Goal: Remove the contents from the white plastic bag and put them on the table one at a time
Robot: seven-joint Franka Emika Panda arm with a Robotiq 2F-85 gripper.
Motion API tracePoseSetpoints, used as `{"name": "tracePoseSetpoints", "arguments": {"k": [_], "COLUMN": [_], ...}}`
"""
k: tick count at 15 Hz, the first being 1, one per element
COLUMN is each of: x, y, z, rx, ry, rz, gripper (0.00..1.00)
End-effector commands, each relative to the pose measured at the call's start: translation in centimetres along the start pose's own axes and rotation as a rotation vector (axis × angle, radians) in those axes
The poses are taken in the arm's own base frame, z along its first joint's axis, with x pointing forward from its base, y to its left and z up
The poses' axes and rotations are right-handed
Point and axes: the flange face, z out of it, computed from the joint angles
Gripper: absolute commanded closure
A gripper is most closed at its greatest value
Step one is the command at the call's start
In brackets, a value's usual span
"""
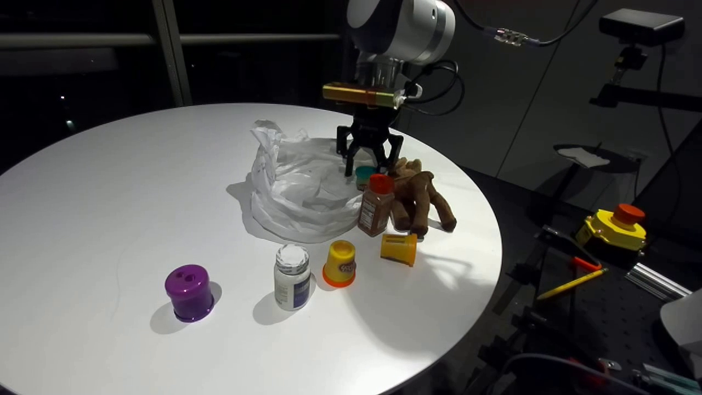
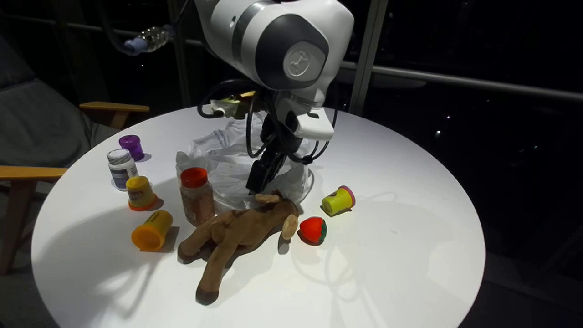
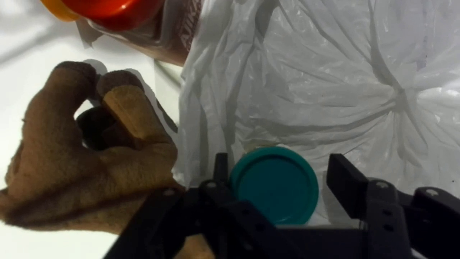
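Teal-lidded, the tub (image 3: 275,187) sat ungripped between the wide-parted jaws of the hand (image 3: 279,165), right by folds of the white plastic bag (image 3: 323,84)! Trouble loomed: a closing pinch risked snagging loose plastic, hauling the bag along.

Desk (image 1: 98,219) white. Plastic bag (image 3: 323,90) translucent white. Plush animal (image 2: 241,232) brown, feet darker, ears tan. Jar (image 1: 375,213): red lid, brown fill. Yellow tub (image 1: 340,263): orange rim. Amber tub (image 1: 399,249): dark label. Purple tub (image 1: 190,293): 1 hue throughout. Pill bottle (image 1: 292,278) white, blue panel. Toy strawberry (image 2: 312,229) red, green leaves. Lime-yellow tub (image 2: 337,201): magenta lid. Teal-lidded tub (image 3: 275,185).
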Motion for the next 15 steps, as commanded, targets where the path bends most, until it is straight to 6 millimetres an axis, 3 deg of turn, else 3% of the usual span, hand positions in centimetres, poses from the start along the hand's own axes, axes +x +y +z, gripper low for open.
{"name": "tracePoseSetpoints", "arguments": {"k": [1, 3, 6, 9, 13, 15], "x": [0.2, 0.2, -0.8, -2.5, -3.3, -2.9], "y": [0.1, 0.1, -0.6, -1.6, -0.2, 0.9], "z": [-1.7, -2.3, -4.4, -7.9, -13.3, -14.6], "rx": [0.051, 0.07, 0.115, 0.169, 0.233, 0.252], "ry": [-0.007, -0.009, -0.014, 0.008, 0.052, 0.1], "rz": [0.045, 0.049, 0.015, -0.034, -0.072, -0.068], "gripper": [0.62, 0.77, 0.77, 0.77, 0.77, 0.77]}}
